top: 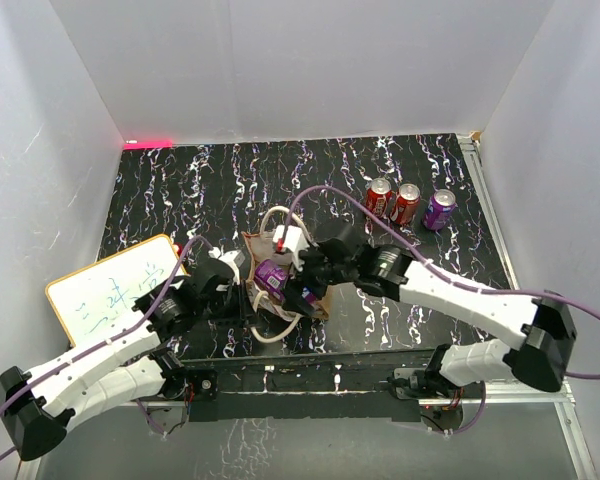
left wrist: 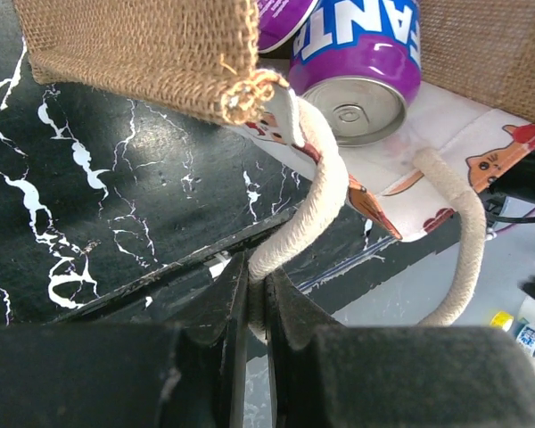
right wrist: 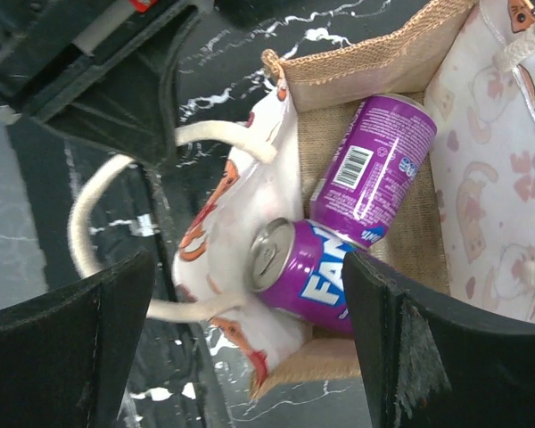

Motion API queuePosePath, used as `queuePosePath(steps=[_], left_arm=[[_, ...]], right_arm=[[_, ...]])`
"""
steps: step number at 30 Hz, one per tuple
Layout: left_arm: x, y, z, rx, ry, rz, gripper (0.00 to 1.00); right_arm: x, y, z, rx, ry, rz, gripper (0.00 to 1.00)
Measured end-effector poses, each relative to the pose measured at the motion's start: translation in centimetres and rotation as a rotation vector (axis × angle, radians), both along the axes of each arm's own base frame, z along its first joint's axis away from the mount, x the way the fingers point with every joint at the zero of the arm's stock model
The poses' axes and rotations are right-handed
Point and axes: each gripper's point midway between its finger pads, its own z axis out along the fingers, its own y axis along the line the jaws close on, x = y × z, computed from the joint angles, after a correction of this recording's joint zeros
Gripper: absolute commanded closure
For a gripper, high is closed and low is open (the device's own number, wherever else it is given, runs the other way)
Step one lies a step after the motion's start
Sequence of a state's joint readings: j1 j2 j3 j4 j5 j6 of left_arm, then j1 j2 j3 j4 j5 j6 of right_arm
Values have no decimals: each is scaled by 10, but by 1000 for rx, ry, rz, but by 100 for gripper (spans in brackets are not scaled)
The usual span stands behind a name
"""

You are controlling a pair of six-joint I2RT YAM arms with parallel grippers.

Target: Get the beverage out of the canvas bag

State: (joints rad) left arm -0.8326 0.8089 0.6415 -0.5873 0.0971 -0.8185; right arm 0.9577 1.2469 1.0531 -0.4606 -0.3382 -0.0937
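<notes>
Top view: on a black marbled tabletop (top: 230, 190), the canvas bag (top: 315, 300) lies between the two hands. The left hand (top: 242, 287) is at the bag's left edge. The right hand (top: 302, 283) reaches over the bag's open mouth, just beside a purple beverage can (top: 275, 272) inside it. Well beyond the right hand, toward the far right, stand two red cans (top: 392, 199) and a lone purple can (top: 440, 208). A white board (top: 115, 295) with an orange rim lies to the left of the left hand.

Left wrist view: the left hand (left wrist: 256, 299) has its fingers pressed together, pinching a cream rope handle (left wrist: 319, 201) of the bag. The handle rises from the fingers to the bag's woven edge (left wrist: 143, 45). Just past it, the purple beverage can (left wrist: 361, 62) lies on its side in the bag.

Right wrist view: the right hand (right wrist: 245, 294) has its fingers spread wide. The purple beverage can (right wrist: 294, 267) lies between and beyond them, its silver top facing the hand; whether the fingers touch it cannot be told. A second purple can (right wrist: 374, 169) lies just behind it, deeper in the bag (right wrist: 366, 62). To the left, the other hand (right wrist: 98, 71) holds the rope loop (right wrist: 80, 223).
</notes>
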Motion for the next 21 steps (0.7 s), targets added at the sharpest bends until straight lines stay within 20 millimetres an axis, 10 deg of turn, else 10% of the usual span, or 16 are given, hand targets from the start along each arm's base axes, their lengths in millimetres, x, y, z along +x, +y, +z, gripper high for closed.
queuePosePath(steps=[10,21], left_arm=[[-8,4,-6,33,41,-25,100],[-10,5,-7,39,47,-32,100]], right_arm=[[32,12,-65,-238,-66,-80,42],[63,23,-86,-225,-39,-369,19]])
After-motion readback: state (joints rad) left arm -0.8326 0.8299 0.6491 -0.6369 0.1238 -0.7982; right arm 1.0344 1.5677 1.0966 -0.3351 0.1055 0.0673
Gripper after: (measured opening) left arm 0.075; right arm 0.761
